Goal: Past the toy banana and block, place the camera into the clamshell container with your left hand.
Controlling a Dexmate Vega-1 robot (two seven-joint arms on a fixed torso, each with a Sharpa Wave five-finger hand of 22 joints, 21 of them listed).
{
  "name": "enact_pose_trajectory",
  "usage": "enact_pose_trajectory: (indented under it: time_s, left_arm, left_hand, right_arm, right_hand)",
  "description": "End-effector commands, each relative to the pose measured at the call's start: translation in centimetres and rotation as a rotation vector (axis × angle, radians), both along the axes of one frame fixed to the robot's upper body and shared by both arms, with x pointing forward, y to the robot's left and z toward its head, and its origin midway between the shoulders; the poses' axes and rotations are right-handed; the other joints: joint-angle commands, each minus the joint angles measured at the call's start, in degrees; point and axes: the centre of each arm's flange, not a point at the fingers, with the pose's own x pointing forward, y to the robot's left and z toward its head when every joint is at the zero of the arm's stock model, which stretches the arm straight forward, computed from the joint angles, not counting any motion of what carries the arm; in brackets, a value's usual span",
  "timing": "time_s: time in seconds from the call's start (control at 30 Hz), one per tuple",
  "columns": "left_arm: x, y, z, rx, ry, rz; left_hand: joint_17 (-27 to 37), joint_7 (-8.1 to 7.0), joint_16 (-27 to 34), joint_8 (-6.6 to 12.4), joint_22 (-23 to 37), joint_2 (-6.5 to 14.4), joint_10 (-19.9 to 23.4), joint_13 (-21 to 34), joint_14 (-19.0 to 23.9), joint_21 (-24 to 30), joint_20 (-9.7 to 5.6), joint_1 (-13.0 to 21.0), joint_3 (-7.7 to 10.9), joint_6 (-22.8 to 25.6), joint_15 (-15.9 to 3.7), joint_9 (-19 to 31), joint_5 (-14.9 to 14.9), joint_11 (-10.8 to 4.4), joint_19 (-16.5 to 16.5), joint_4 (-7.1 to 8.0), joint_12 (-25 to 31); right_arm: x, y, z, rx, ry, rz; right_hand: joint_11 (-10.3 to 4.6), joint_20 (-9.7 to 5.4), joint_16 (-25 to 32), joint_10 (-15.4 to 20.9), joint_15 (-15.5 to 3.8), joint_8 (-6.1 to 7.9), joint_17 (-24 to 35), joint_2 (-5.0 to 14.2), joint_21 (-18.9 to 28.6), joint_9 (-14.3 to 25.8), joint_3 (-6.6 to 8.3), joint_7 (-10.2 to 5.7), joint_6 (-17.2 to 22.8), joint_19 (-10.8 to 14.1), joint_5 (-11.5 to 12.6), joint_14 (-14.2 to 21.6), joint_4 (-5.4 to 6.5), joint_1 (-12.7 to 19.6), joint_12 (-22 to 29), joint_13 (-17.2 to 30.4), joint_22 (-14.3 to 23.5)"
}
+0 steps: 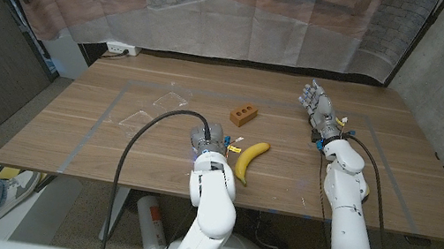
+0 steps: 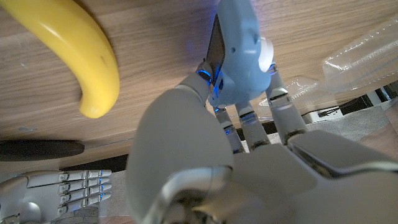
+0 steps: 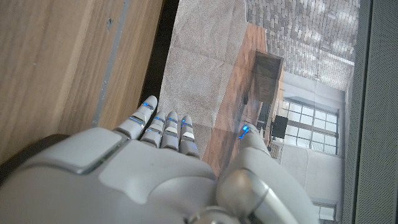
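The left hand point(image 1: 207, 137) is gripping the pale blue toy camera point(image 2: 239, 53) just beside the toy banana point(image 1: 249, 161). Beyond the banana are sitting the brown block point(image 1: 244, 115) and the clear clamshell container point(image 1: 156, 107). The right hand point(image 1: 318, 103) is holding nothing, fingers apart.

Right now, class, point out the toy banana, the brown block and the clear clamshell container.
toy banana point(image 1: 250, 161), head view, middle of its yellow curve.
block point(image 1: 244, 115), head view, its top face with the holes.
clamshell container point(image 1: 157, 105), head view, centre of the clear open shell.
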Motion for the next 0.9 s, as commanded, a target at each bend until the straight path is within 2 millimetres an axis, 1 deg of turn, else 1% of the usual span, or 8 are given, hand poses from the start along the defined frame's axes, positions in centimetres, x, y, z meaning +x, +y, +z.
enact_pose_trajectory:
  time_s: [0.03, 0.17, 0.27, 0.3, 0.4, 0.47, 0.57, 0.9]
  left_arm:
    - [-0.4, 1.5, 1.2, 0.004, -0.002, -0.009]
    - [-0.4, 1.9, 1.4, 0.001, 0.001, -0.014]
    - [-0.4, 2.2, 1.6, 0.002, -0.005, -0.006]
    - [-0.4, 2.3, 1.7, 0.000, -0.005, -0.008]
    - [-0.3, 2.6, 1.9, 0.000, -0.009, -0.007]
    - [-0.3, 2.8, 2.0, -0.004, -0.009, -0.014]
    - [-0.3, 3.3, 2.2, -0.004, -0.014, -0.014]
    - [-0.4, 4.8, 2.9, -0.014, -0.025, -0.014]
  left_hand:
    - [0.4, 0.05, 0.2, 0.33, 0.2, 2.3, 0.8, 0.2, 2.3, 0.8, -2.23, 2.8, -0.02, 0.4, -1.76, 0.2, 0.2, -0.10, 1.9, 0.55, 0.3]
    - [0.7, 0.02, 0.3, 0.35, 0.2, 2.3, 0.9, 0.4, 2.8, 1.1, -2.27, 2.9, -0.06, 0.5, -1.58, 0.2, 0.1, 0.01, 1.8, 0.61, 0.4]
    - [0.9, 0.01, 0.2, 0.39, 0.1, 2.2, 1.2, 0.6, 2.8, 1.3, -2.27, 2.8, -0.10, 0.7, -1.65, 0.2, 0.1, -0.39, 1.7, 0.68, 0.5]
    - [1.0, 0.00, 0.2, 0.38, 0.1, 2.2, 1.2, 0.6, 2.9, 1.4, -2.33, 2.8, -0.12, 0.7, -1.75, 0.2, 0.1, -0.28, 1.8, 0.71, 0.6]
    - [1.2, 0.07, 0.2, 0.39, 0.1, 2.2, 1.8, 0.8, 3.2, 1.8, -2.36, 2.7, -0.17, 0.9, -1.80, 0.2, 0.1, -0.73, 1.7, 0.79, 0.8]
    - [1.4, -0.02, 0.2, 0.40, 0.1, 2.2, 2.0, 0.9, 3.2, 1.9, -2.43, 2.7, -0.19, 1.0, -1.82, 0.1, 0.1, -0.63, 1.6, 0.82, 0.9]
    - [1.5, 0.00, 0.2, 0.36, 0.0, 2.2, 2.1, 1.0, 3.2, 2.1, -2.46, 2.6, -0.22, 1.0, -1.83, 0.1, 0.1, -0.68, 1.5, 0.88, 1.0]
    - [2.0, -0.03, 0.0, 0.32, -0.1, 2.0, 2.4, 1.4, 3.5, 2.6, -2.81, 2.5, -0.34, 1.4, -2.12, 0.0, 0.0, -0.79, 0.9, 0.97, 1.1]
  right_arm:
    - [-0.2, 0.3, -0.1, 0.007, -0.002, -0.005]
    - [-0.2, 0.4, -0.2, 0.010, 0.000, -0.006]
    - [-0.2, 0.4, -0.3, 0.013, 0.003, -0.009]
    - [-0.2, 0.4, -0.3, 0.012, 0.004, -0.010]
    - [-0.3, 0.4, -0.4, 0.019, 0.002, -0.026]
    - [-0.3, 0.4, -0.3, 0.018, 0.002, -0.020]
    - [-0.4, 0.4, -0.2, 0.020, -0.003, -0.024]
    - [-0.6, 0.4, 0.2, 0.018, -0.011, -0.034]
  right_hand:
    - [0.13, -0.04, 0.1, 0.4, 0.26, 0.42, 0.2, 0.16, -0.4, 0.3, 0.07, 0.13, 0.5, 0.5, 0.1, 0.5, -0.33, 0.1, 0.5, 0.2, 0.3]
    - [0.21, -0.05, 0.1, 0.6, 0.06, 0.42, 0.2, 0.15, -0.5, 0.3, 0.06, 0.15, 0.6, 0.5, 0.1, 0.5, -0.36, 0.1, 0.5, 0.2, 0.3]
    - [0.18, -0.12, 0.1, 0.6, 0.04, 0.43, 0.2, 0.15, -0.5, 0.3, 0.05, 0.18, 0.6, 0.6, 0.1, 0.5, -0.38, 0.1, 0.6, 0.2, 0.3]
    - [0.15, -0.13, 0.1, 0.6, 0.04, 0.43, 0.2, 0.15, -0.5, 0.3, 0.05, 0.18, 0.6, 0.6, 0.1, 0.5, -0.38, 0.1, 0.5, 0.2, 0.3]
    - [-0.18, -0.14, 0.4, 1.0, -0.04, 0.47, 0.2, 0.18, -0.7, 0.3, 0.03, 0.19, 0.8, 0.7, 0.1, 1.4, -0.36, 0.1, 0.7, 0.2, 0.3]
    - [-0.01, -0.73, 0.1, 1.1, -0.08, 0.54, 0.2, 0.20, -1.3, 0.3, 0.01, 0.18, 1.0, -0.2, 0.1, 0.7, -0.39, 0.1, 0.7, 0.2, 0.3]
    - [0.09, -0.95, 0.0, 1.3, -0.12, 0.63, 0.2, 0.19, -1.4, 0.3, 0.00, 0.15, 1.3, -0.4, 0.1, 0.6, -0.41, 0.1, 0.8, 0.2, 0.3]
    - [-0.10, -0.94, 0.0, 1.5, -0.27, 0.67, 0.2, 0.20, -1.6, 0.3, -0.01, 0.10, 1.5, -0.4, 0.1, 0.6, -0.44, 0.2, 0.8, 0.2, 0.3]
